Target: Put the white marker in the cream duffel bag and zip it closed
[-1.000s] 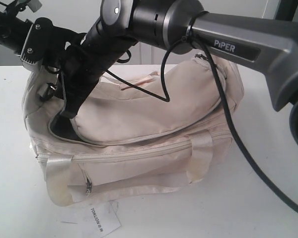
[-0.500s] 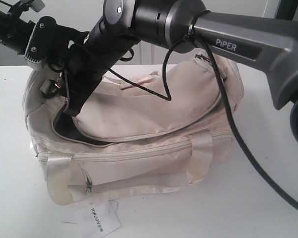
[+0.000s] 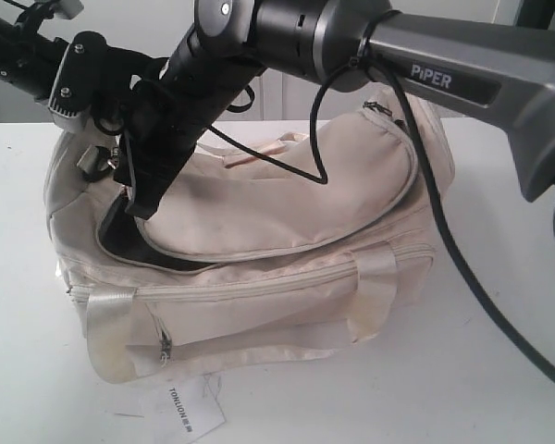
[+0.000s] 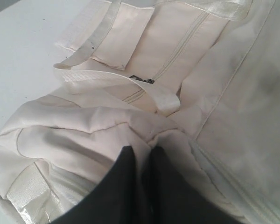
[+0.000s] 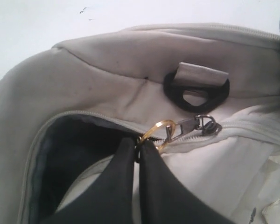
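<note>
right gripper (image 5: 136, 151) reaches across, angled down, pinched tight on zipper ring (image 5: 155, 132) | left gripper (image 4: 141, 151) clamps cream duffel bag (image 3: 287, 277) fabric

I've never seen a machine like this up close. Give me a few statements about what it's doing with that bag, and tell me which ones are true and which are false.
1. The top zip of the cream duffel bag is fully closed. False: a dark gap shows at the end where the right claw works.
2. The right claw is shut on the gold ring that hangs from the zipper pull. True.
3. The left claw hangs open above the table. False: it is pinching a fold of the bag's fabric.
4. A paper tag lies on the table in front of the bag. True.
</note>
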Robot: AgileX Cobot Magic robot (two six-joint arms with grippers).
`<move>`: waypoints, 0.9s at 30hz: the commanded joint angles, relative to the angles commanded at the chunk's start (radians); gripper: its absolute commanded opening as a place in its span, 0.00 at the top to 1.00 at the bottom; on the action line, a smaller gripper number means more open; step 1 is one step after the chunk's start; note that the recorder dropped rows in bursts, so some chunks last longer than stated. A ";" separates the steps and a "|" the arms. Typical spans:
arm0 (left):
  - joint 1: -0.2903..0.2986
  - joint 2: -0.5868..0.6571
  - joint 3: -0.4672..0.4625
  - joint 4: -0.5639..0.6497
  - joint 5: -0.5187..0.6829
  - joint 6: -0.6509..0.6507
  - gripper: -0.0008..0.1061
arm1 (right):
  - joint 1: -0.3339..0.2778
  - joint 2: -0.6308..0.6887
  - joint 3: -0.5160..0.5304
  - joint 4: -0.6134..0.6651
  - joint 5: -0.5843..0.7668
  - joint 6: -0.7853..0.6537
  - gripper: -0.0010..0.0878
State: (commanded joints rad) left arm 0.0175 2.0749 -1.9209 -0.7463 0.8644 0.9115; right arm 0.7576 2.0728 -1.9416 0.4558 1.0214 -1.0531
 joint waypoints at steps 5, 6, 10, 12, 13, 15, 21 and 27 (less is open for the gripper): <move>0.000 0.000 0.000 0.000 0.000 -0.002 0.99 | 0.000 0.000 0.000 0.000 0.034 0.000 0.99; 0.000 0.000 0.000 0.000 -0.001 -0.004 0.99 | 0.000 0.000 0.000 0.000 0.033 0.002 0.99; 0.000 0.000 0.000 0.000 -0.004 -0.010 0.99 | 0.000 0.000 0.000 0.004 0.046 0.003 0.99; 0.000 0.000 0.000 0.000 -0.012 -0.019 0.99 | 0.000 0.000 0.000 0.012 0.062 0.003 0.99; 0.000 0.000 0.000 0.000 -0.014 -0.021 0.99 | 0.000 0.000 0.000 0.015 0.067 0.003 0.99; 0.000 0.000 0.000 0.000 -0.014 -0.021 0.99 | 0.000 -0.004 0.000 0.017 0.074 0.003 0.99; 0.000 0.000 0.000 0.000 -0.014 -0.023 0.99 | 0.000 -0.020 0.000 0.023 0.075 0.003 0.99; 0.000 0.000 0.000 0.000 -0.017 -0.022 0.99 | 0.000 -0.023 0.000 0.041 0.098 0.003 0.99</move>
State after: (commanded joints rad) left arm 0.0175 2.0749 -1.9209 -0.7463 0.8478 0.8891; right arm 0.7576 2.0494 -1.9416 0.4972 1.1198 -1.0504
